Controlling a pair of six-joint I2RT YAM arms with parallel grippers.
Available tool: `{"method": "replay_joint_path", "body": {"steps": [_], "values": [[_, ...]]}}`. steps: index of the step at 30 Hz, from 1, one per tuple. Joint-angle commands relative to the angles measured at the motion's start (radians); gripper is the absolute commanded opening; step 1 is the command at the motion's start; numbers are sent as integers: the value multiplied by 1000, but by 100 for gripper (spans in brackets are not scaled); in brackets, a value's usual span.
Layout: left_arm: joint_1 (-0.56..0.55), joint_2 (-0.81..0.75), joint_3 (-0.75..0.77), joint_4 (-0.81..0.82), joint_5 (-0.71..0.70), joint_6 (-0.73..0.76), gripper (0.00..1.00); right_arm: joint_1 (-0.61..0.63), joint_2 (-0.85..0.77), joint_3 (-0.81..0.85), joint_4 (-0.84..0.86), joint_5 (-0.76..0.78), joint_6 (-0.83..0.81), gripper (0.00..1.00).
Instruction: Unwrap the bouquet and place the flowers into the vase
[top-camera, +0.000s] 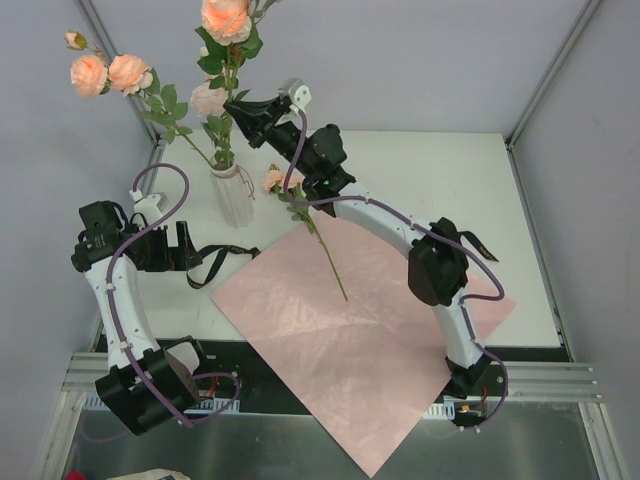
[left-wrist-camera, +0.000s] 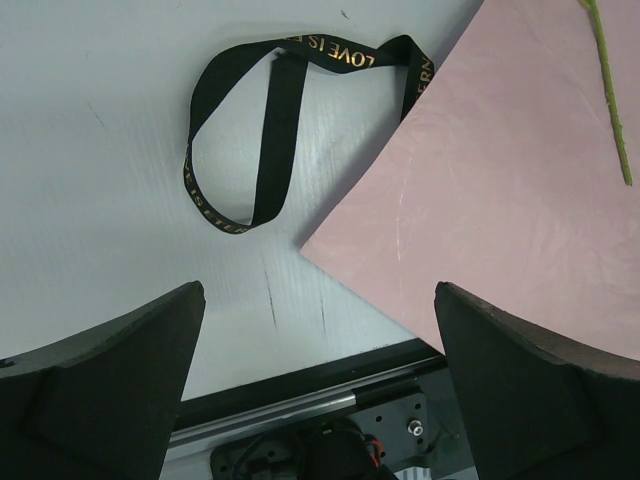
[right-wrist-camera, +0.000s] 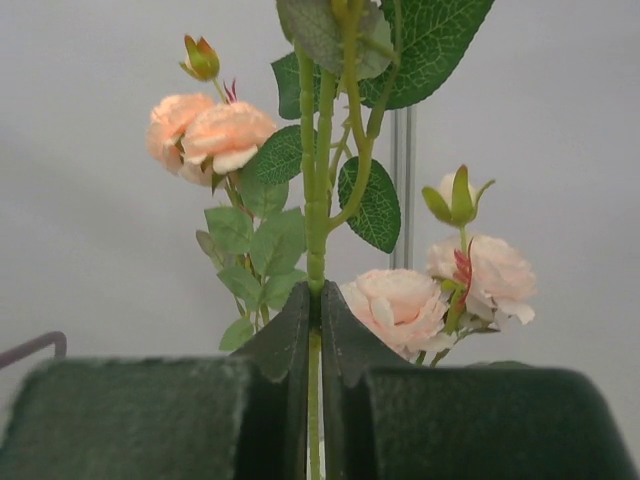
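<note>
In the ribbed vase, peach roses

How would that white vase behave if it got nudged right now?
Probably tippy: the vase is narrow and the flowers tower over it, leaning left. Likely light too, being small. The right claw, shut on a stem, might drag it over if it pulled sideways.

Around me I see a white table, grey walls, metal posts in the corners.
</note>
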Motion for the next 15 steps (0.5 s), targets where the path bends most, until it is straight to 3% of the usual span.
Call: {"method": "replay_joint_path", "body": {"steps": [1,8,9,10,13,15], "values": [[4,-21,3,-20,10,19,99,14,51,107,-180,-19,-20,1],[4,-33,4,-32,-3,30,99,34,148,230,-303,-96,-51,4],[4,-33,4,-32,-3,31,99,35,149,230,-331,-105,-52,12],[4,-33,3,-35,-3,31,99,37,139,209,-339,-108,-51,34],[4,-27,6,-38,1,35,99,35,67,123,-353,-94,-63,57],[4,-20,12,-43,6,33,99,34,19,14,-374,-76,-96,67]]}}
